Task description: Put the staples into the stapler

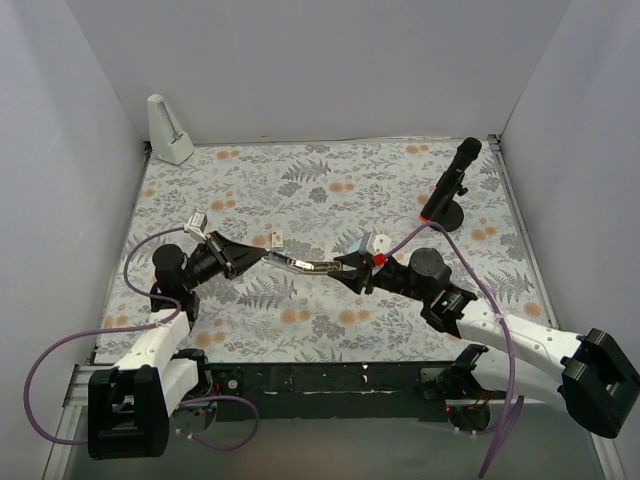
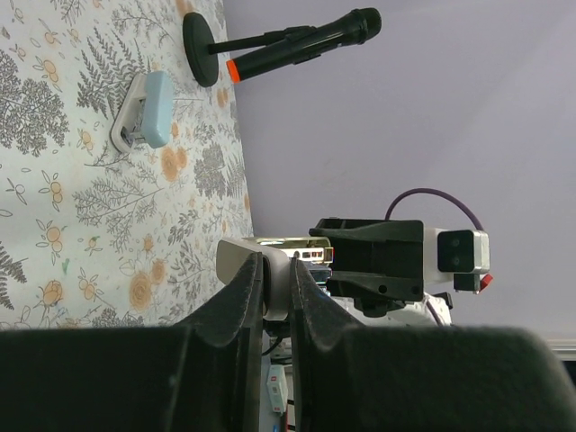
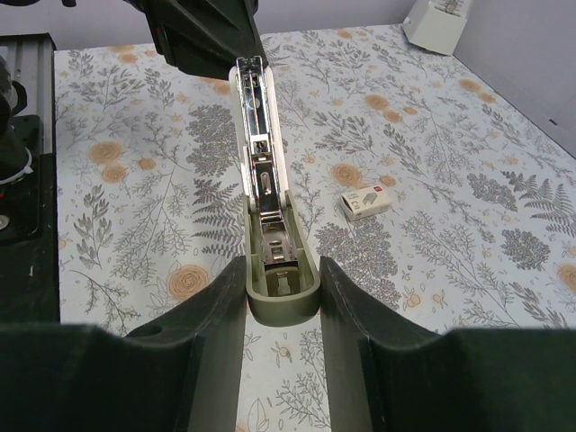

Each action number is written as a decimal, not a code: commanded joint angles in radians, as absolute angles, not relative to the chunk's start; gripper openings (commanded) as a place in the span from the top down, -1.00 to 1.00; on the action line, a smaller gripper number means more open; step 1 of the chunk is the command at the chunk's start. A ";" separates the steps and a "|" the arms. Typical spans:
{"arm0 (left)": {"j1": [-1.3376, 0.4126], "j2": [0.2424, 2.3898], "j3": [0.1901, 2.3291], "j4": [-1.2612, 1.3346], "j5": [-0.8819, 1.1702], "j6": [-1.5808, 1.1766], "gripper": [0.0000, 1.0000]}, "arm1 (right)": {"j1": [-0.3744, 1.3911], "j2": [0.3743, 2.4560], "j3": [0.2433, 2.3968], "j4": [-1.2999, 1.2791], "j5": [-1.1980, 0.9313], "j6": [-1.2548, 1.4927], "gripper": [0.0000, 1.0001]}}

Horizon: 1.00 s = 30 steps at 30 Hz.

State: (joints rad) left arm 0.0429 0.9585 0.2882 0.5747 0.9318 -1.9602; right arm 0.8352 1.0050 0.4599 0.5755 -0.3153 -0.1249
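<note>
The light-blue hole punch lies on the floral table, just behind my right gripper, and neither gripper holds it. The staples' small beige box [image 1: 277,238] [image 3: 369,202] lies on the table beside the left gripper. The olive-green stapler [image 1: 300,264] [image 3: 283,310], folded open with a silver inner rail, hangs above the table between both arms. My right gripper [image 1: 347,267] [image 3: 283,274] is shut on the sides of its olive end. My left gripper [image 1: 262,256] [image 2: 276,270] is shut on the pale far end [image 2: 236,256].
A black microphone on a round stand [image 1: 450,185] [image 2: 297,40] stands at the back right. A white wedge-shaped object [image 1: 170,130] [image 3: 436,22] sits in the back left corner. White walls close off three sides of the table.
</note>
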 commanded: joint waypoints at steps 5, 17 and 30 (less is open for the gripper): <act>0.126 0.936 0.195 0.756 0.781 -2.298 1.00 | 0.802 0.931 0.373 0.555 -0.213 -0.101 0.97; 0.130 0.916 0.394 0.282 0.729 -1.826 1.00 | 0.802 0.960 0.531 0.399 -0.264 -0.121 0.97; 0.080 0.946 0.436 0.192 0.704 -1.692 0.43 | 0.802 1.058 0.682 0.227 -0.301 -0.124 0.97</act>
State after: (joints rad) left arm 0.0601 0.9390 0.4038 0.2245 0.8459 -1.7382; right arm 0.8268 1.0599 0.6178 0.3344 -0.3275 -0.1085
